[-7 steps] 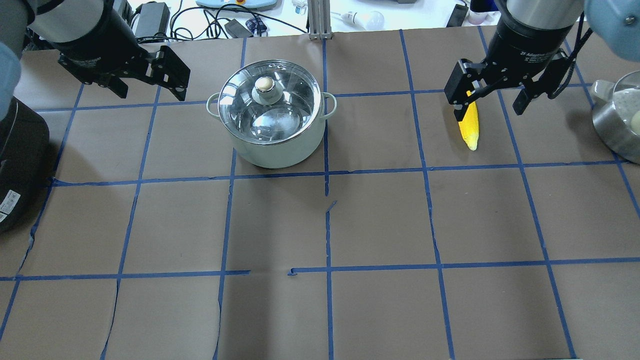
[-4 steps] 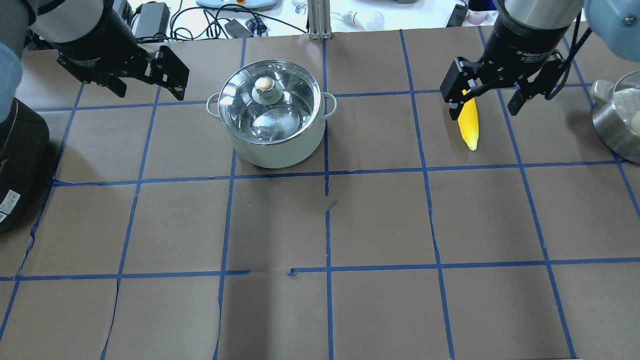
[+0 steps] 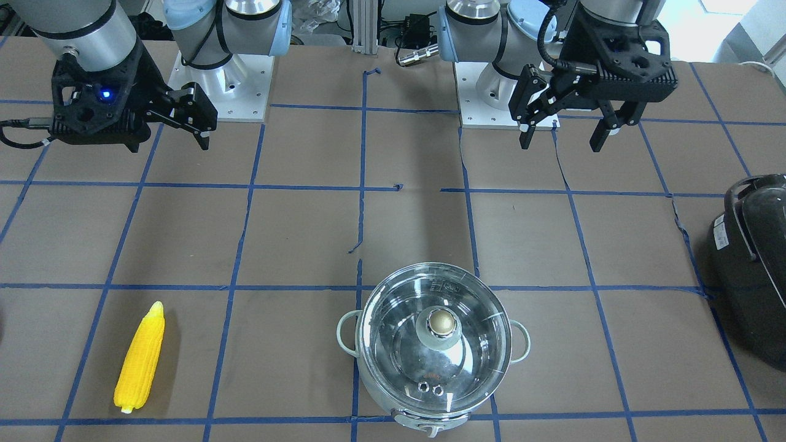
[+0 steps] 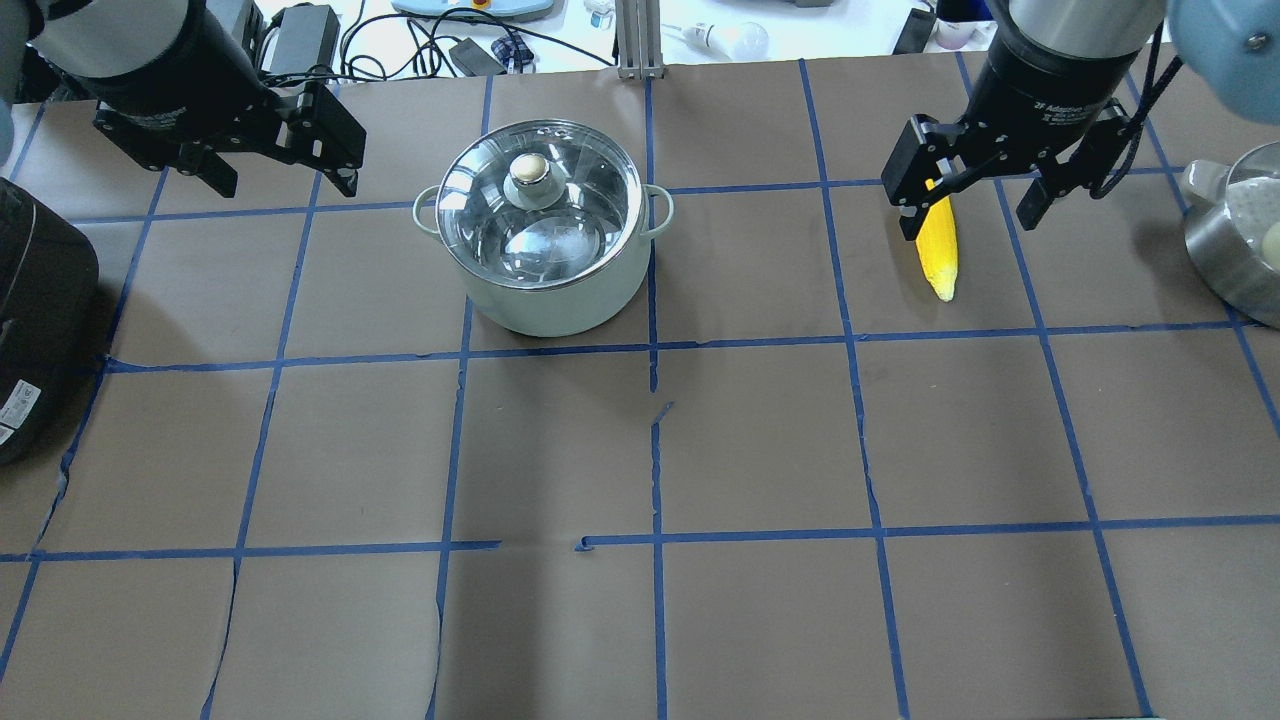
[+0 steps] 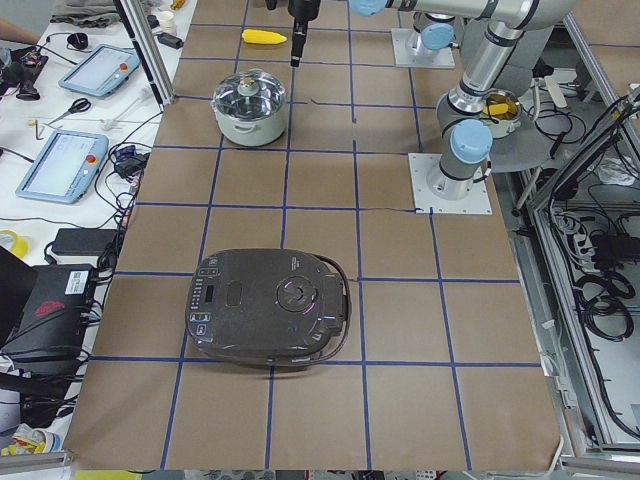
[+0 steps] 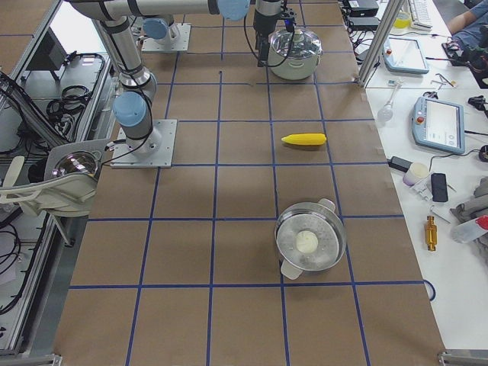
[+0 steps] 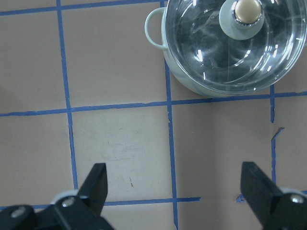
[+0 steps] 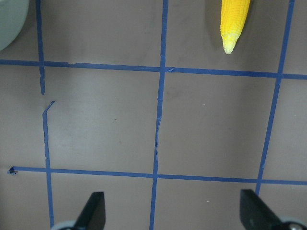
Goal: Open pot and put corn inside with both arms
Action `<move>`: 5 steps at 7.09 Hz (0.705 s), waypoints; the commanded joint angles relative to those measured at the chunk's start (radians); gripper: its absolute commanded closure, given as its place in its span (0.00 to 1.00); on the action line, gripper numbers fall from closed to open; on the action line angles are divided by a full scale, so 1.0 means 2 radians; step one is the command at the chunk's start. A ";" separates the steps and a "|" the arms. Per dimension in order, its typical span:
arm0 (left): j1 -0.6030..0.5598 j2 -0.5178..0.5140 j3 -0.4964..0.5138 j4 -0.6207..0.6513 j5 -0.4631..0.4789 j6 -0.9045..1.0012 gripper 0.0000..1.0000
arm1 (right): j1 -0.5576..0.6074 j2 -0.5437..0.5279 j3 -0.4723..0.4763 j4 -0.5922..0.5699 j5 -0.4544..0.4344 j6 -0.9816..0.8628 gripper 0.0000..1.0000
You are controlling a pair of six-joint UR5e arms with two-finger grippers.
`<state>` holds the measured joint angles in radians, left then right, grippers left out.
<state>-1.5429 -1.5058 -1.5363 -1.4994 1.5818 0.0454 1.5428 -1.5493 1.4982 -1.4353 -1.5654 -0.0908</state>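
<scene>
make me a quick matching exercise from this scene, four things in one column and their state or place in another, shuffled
Things:
1. pot
2. corn
3. left gripper
4. black appliance

States or places:
a. lying flat on the table, not held
b. at the table's end on the robot's left
c. closed, glass lid on
d. open, holding nothing

Pairs: 1-c, 2-a, 3-d, 4-b
</scene>
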 commanded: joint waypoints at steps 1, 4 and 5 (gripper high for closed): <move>0.010 0.000 0.003 -0.009 -0.001 -0.005 0.00 | 0.000 0.000 0.000 0.001 -0.003 -0.001 0.00; 0.008 -0.022 0.035 -0.021 0.001 -0.041 0.00 | 0.000 -0.001 0.000 0.002 -0.003 0.002 0.00; 0.005 -0.032 0.043 -0.026 0.001 -0.042 0.00 | 0.000 -0.001 -0.001 0.002 -0.003 0.002 0.00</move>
<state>-1.5274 -1.5463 -1.4789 -1.5366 1.5836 -0.0298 1.5432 -1.5502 1.4984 -1.4322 -1.5712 -0.0876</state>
